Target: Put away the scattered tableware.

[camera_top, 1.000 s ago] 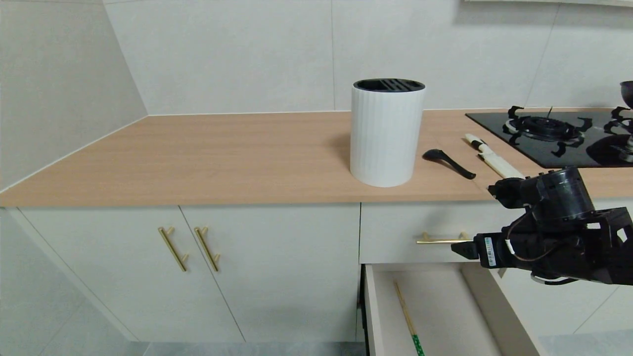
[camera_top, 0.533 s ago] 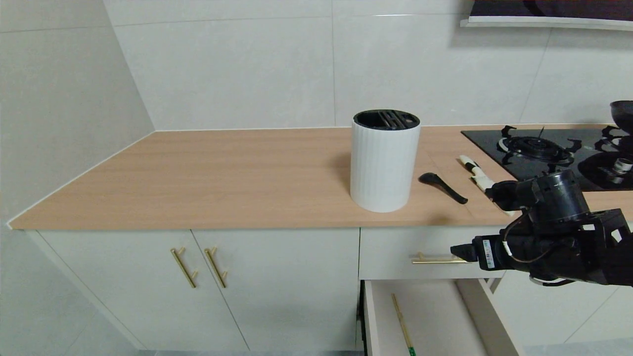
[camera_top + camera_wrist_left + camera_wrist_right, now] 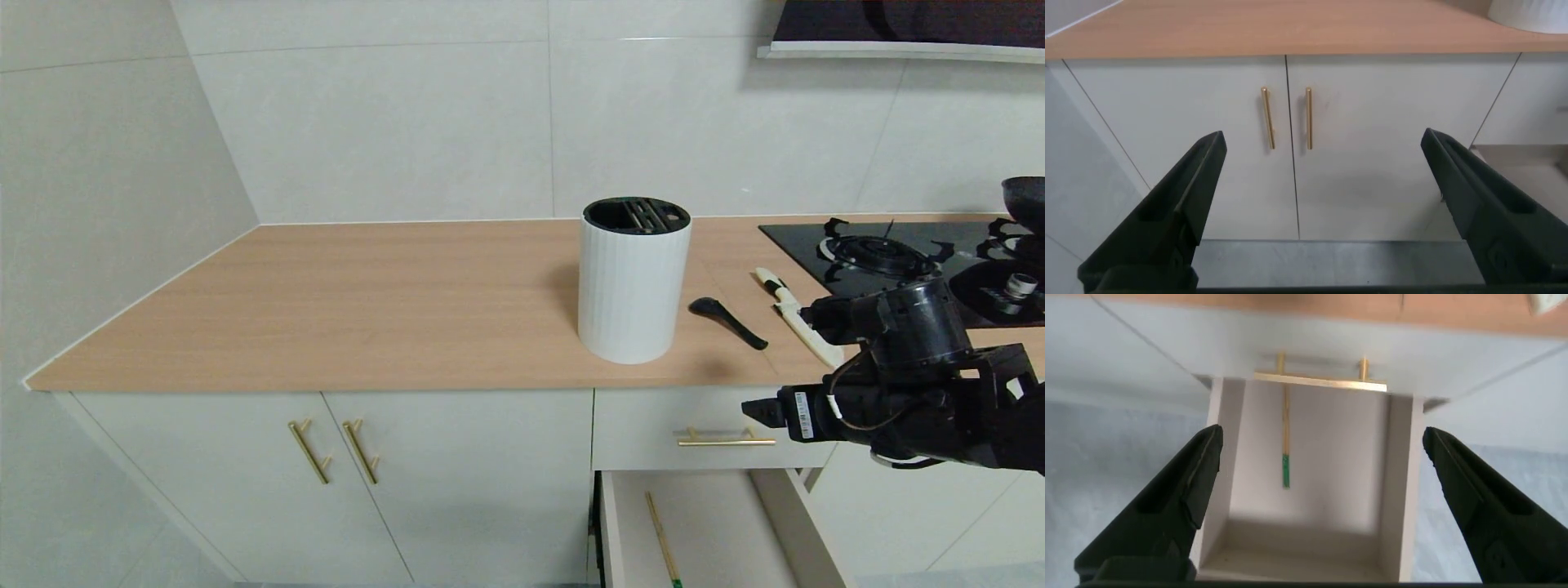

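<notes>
Your right claw (image 3: 1320,434) is spread wide with nothing pinched. It hangs out in front of the bench (image 3: 367,310), below the bench's front edge and above the pulled-out lower drawer (image 3: 784,523). The chopsticks (image 3: 661,543) lie lengthwise on the drawer floor, nearer the drawer's left wall but apart from it, with the green end toward the drawer's open front. The upper drawer (image 3: 637,420) is shut, and its gold handle (image 3: 725,441) is just beside the claw's tip in the head view.

Your left claw (image 3: 1323,137) is also spread wide and pinches nothing. It faces the two cupboard doors (image 3: 1290,163) under the bench lip, and their gold pulls (image 3: 1288,118) sit side by side at the door seam.

On the bench, the white holder (image 3: 633,286) stands upright near the front edge. A black spoon (image 3: 727,320) lies flat just to the holder's right, not touching it, with its handle angled toward the front edge. The knife (image 3: 796,314) lies right of the spoon and apart from it, between the spoon and the stove (image 3: 898,253). Its near end is close to the front edge, right by your right arm. You can't tell whether arm and knife touch.

Left of the holder, a long run of bench top reaches the wall corner.
</notes>
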`<state>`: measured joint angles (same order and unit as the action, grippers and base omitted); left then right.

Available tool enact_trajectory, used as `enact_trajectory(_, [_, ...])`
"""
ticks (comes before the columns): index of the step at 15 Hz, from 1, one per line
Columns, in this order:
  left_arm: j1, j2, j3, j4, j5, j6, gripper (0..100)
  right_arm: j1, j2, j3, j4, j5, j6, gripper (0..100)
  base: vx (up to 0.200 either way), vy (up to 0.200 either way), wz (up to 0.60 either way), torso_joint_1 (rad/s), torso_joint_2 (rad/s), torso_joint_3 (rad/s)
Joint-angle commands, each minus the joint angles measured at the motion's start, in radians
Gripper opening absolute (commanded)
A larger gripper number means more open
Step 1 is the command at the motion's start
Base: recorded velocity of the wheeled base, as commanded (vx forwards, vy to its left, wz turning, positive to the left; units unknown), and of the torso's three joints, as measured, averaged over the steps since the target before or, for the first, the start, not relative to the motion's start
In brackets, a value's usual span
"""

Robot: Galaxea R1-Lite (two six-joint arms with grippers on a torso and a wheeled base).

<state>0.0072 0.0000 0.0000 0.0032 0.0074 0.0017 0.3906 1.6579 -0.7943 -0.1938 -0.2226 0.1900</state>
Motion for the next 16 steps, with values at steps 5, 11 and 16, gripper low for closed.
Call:
enact_trajectory(5, [0.000,0.002,0.000,0.000,0.000,0.000,100,-0.076,0.053,-0.077,-0.170,-0.027,-0.017,100,0.000,0.000,0.00,0.000,0.00,0.000])
enact_trajectory(11, [0.000,0.002,0.000,0.000,0.000,0.000,100,-0.156,0.234,-0.355,-0.173,0.022,-0.103,100,0.000,0.000,0.00,0.000,0.00,0.000])
enact_trajectory(16, [0.000,0.002,0.000,0.000,0.000,0.000,100,-0.234,0.330,-0.465,-0.174,0.313,-0.172,100,0.000,0.000,0.00,0.000,0.00,0.000])
